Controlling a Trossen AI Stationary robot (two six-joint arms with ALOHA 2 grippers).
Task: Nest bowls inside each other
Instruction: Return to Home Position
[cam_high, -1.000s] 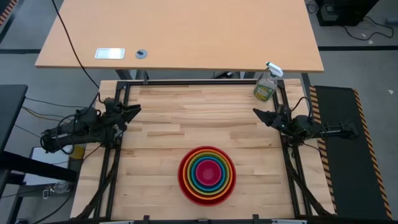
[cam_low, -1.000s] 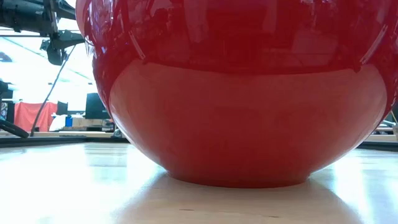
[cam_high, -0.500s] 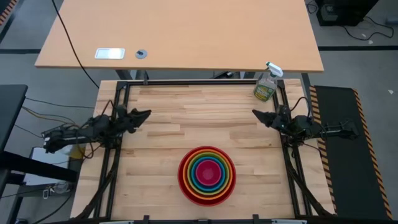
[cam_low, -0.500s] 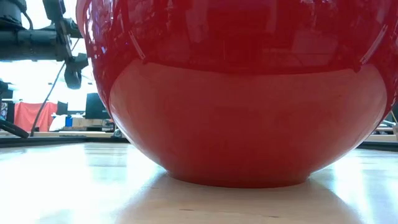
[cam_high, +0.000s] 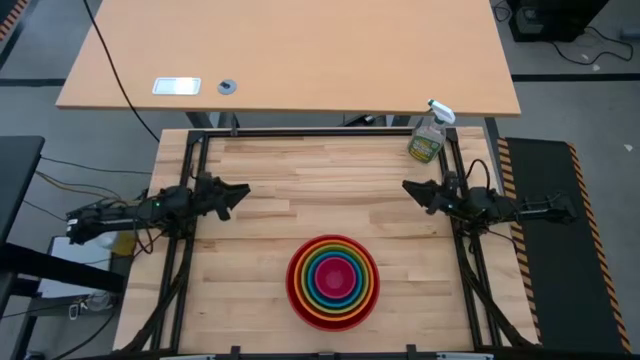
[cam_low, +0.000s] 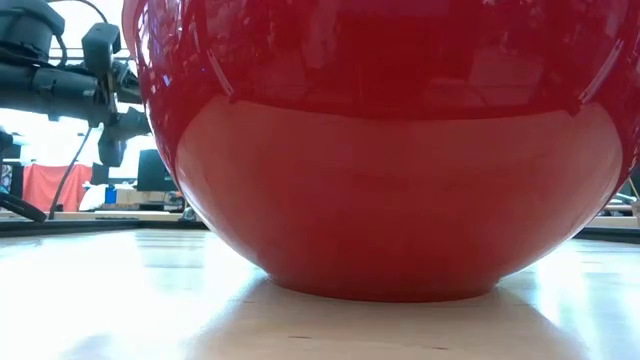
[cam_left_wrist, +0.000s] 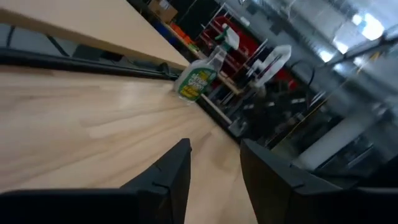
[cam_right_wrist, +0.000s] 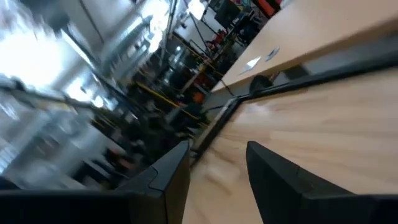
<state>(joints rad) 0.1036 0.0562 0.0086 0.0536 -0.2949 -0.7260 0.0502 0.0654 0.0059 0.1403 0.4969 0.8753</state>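
A stack of nested bowls (cam_high: 332, 282) stands on the wooden table near its front edge, the red outermost bowl (cam_low: 385, 150) resting on its base; orange, yellow, green, blue and pink bowls sit inside it. My left gripper (cam_high: 243, 190) hovers at the table's left side, pointing level toward the right, fingers open with nothing between them (cam_left_wrist: 214, 163). My right gripper (cam_high: 408, 188) hovers at the right side, pointing level toward the left, also open and empty (cam_right_wrist: 217, 163). Both are well clear of the bowls.
A green spray bottle (cam_high: 428, 135) stands at the table's far right corner, also seen in the left wrist view (cam_left_wrist: 198, 76). A black frame (cam_high: 300, 133) runs along the table's edges. A second, lighter table (cam_high: 290, 55) stands beyond.
My left arm has dropped lower and stretched out toward the table's right, so its gripper now points level over the left side of the table. My right gripper has rolled a little in place. The bowls have kept still.
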